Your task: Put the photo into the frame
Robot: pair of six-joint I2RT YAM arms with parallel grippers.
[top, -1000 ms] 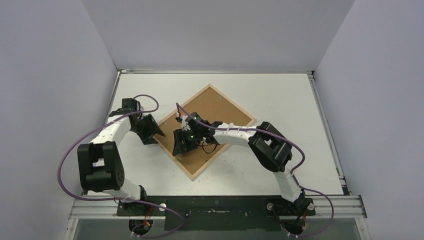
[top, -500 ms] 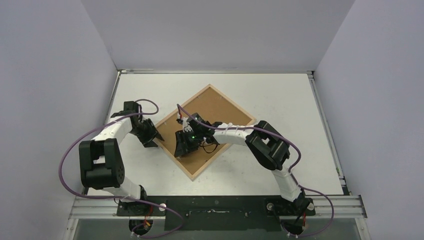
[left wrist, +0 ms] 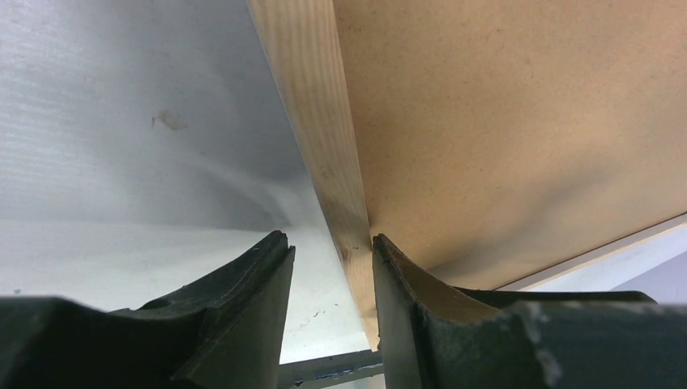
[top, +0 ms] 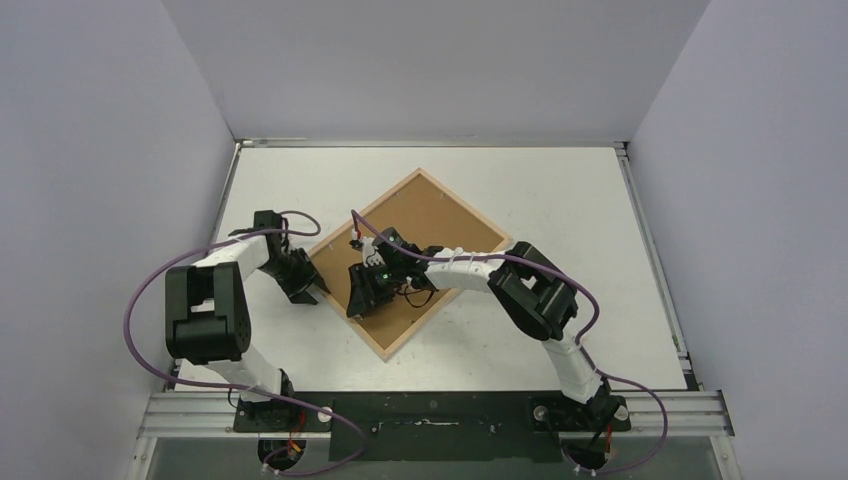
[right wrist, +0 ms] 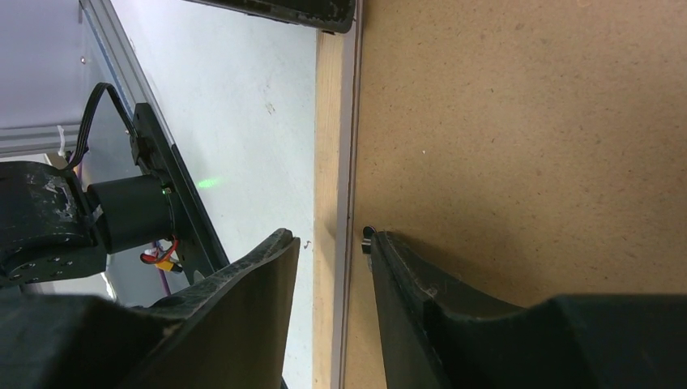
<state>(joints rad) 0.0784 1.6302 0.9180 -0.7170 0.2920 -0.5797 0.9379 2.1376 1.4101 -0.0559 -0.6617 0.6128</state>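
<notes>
The frame lies face down as a diamond, light wood rim up, with the brown backing board inside it. The photo is hidden. My left gripper is open at the frame's lower-left edge. In the left wrist view its jaws straddle the wood rim, the right finger against the rim's inner side. My right gripper is open just right of it, straddling the same rim. Its right finger rests on the board by a small black tab.
The white table is walled by grey panels on three sides. A metal rail runs along the near edge by the arm bases. The left gripper's tip shows at the top of the right wrist view.
My left gripper has slid toward the near side along the frame's lower-left edge, its arm folding in. My right gripper has barely moved. The frame has stayed put.
</notes>
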